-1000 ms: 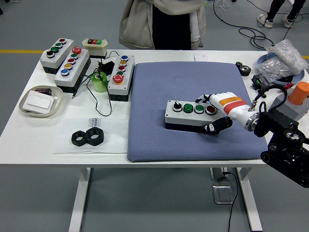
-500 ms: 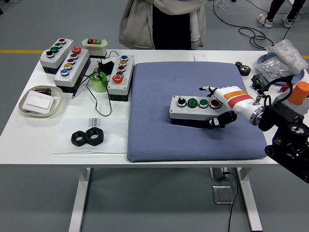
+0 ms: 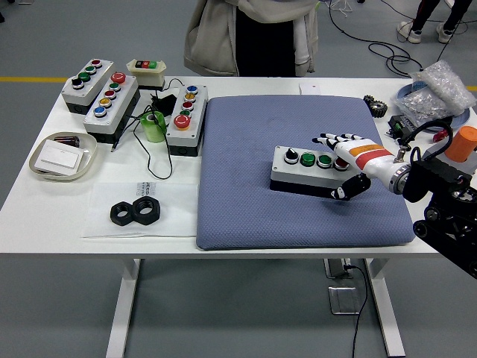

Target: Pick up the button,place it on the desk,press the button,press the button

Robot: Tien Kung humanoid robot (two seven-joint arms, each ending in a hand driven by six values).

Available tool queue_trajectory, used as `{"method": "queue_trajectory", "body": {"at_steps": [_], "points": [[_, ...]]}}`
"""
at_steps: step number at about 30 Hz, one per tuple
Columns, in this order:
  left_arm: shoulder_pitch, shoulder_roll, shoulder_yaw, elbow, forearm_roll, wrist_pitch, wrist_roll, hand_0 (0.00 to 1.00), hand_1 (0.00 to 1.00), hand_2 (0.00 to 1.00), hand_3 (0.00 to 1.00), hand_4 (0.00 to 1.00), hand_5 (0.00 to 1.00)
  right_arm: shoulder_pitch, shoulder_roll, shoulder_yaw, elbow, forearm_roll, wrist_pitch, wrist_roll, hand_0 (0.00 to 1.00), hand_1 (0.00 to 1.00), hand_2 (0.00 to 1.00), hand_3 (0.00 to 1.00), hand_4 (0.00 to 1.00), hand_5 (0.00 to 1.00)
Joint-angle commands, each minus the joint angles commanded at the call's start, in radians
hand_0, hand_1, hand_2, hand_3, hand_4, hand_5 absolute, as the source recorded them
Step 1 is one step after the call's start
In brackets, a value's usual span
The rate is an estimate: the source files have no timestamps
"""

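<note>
A grey button box [image 3: 309, 170] with a black knob, two green buttons and a red button lies on the blue mat [image 3: 246, 201], right of its middle. My right hand [image 3: 348, 165] is opening at the box's right end, letting go of it. The box lies flat on the mat. The left arm is out of view.
Several other button boxes [image 3: 112, 101] stand at the table's back left, with a green tape roll [image 3: 154, 127], a tray [image 3: 63, 156] and two black nuts [image 3: 136, 211]. An orange cap [image 3: 465, 143] and bagged parts [image 3: 440, 89] sit at the right. A person [image 3: 253, 33] stands behind the table.
My right hand has carried the button box to the right and slightly farther back across the mat, and is now opening to let go of its right end.
</note>
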Motion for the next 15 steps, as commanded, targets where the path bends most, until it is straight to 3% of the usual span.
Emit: {"method": "queue_trajectory", "body": {"at_steps": [9,13,14,15], "points": [[0.0,0.001,-0.001,0.001,0.001,-0.001,-0.001,0.682,0.646,0.739,0.785,0.681,0.998,-0.073,-0.06,0.164,0.195,-0.033,-0.044,-0.017,0.998,0.926,0.998,0.998,0.984,0.108],[0.002,0.001,-0.003,0.001,0.004,-0.001,-0.001,0.682,0.646,0.739,0.785,0.681,0.998,-0.127,-0.106,0.224,0.298,-0.01,-0.138,-0.074,0.998,0.926,0.998,0.998,0.984,0.108],[0.002,0.001,-0.002,0.001,0.004,-0.001,-0.001,0.682,0.646,0.74,0.784,0.68,0.998,-0.137,-0.116,0.227,0.314,-0.005,-0.163,-0.093,0.717,0.538,0.567,0.916,0.727,0.002],[0.003,0.001,-0.002,0.001,0.004,-0.002,-0.001,0.682,0.646,0.74,0.784,0.68,0.998,-0.146,-0.125,0.228,0.327,-0.002,-0.202,-0.117,0.717,0.538,0.567,0.916,0.727,0.002]]}}
